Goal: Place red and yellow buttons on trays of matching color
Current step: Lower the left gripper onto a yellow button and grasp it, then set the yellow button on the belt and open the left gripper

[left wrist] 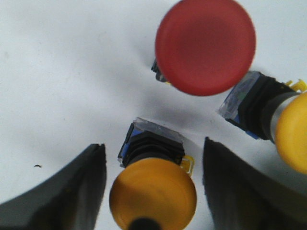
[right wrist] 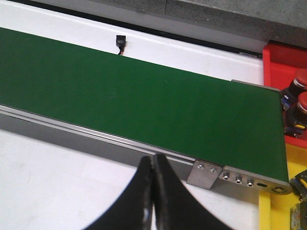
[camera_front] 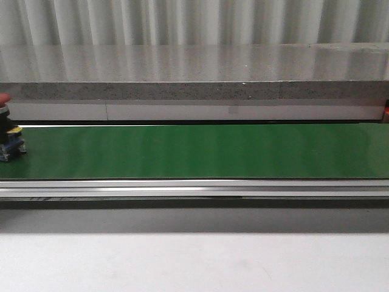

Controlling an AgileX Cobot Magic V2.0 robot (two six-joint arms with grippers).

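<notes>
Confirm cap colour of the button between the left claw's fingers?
Yellow cap, clearest in the left wrist view.

A yellow button (left wrist: 152,194) sits between the left gripper's (left wrist: 153,184) parted jaws.

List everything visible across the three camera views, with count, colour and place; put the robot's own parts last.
Conveyor belt: one, green, across the front view.
Red button on belt: one, at the belt's far left edge, partly cut off.
Loose buttons on white surface, left wrist view: one red, two yellow.
Red tray: one, past the belt's end, holding two red buttons.
Yellow tray: one, next to the red tray; contents mostly out of frame.
Small black connector: one, on the white ledge behind the belt.
Left tool: open, fingers either side of a yellow button.
Right tool: shut, near the belt's rail.
</notes>
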